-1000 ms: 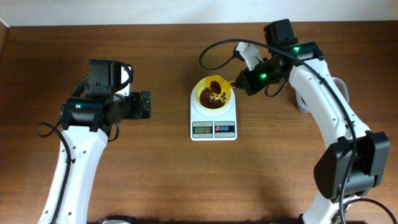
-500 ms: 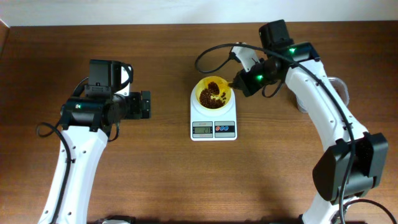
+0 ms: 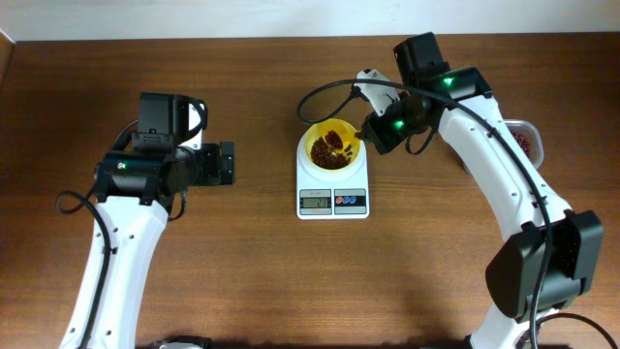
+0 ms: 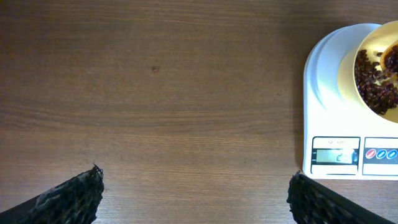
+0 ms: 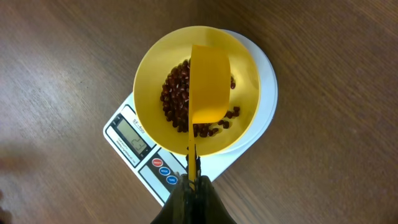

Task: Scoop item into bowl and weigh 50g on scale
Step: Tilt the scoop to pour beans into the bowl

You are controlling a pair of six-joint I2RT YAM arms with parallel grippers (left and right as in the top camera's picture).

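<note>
- The scale (image 3: 334, 186) sits near the middle of the wooden table (image 3: 242, 271). Its display (image 3: 315, 202) and buttons (image 3: 350, 202) are on its 6 o'clock edge (we cannot read the digits clearly in any view).
- The bowl (image 3: 309, 145) stands upright on the scale's platform, toward the 12 o'clock end. The beans (image 3: 327, 158) are heaped in its bottom.
- The right gripper (image 3: 372, 130) hangs just off the bowl's rim at 3 o'clock. In its wrist view we see the jaws pinched tight on the thin handle of the yellow scoop (image 5: 208, 78), with no gap on either side.
- The scoop's cup lies over the middle of the bowl, inside the rim, and hides part of the beans. We cannot tell whether it touches them.
- The left gripper (image 3: 225, 163) is at 9 o'clock from the scale and well apart from it, over bare wood. Its jaws are spread wide with nothing between them, and the dark fingertips (image 4: 78, 196) show only at the lower corners of its wrist view.
- A clear container (image 3: 526, 143) with more dark red-brown grains sits at 3 o'clock from the scale, partly behind the right arm (image 3: 504, 184).
</note>
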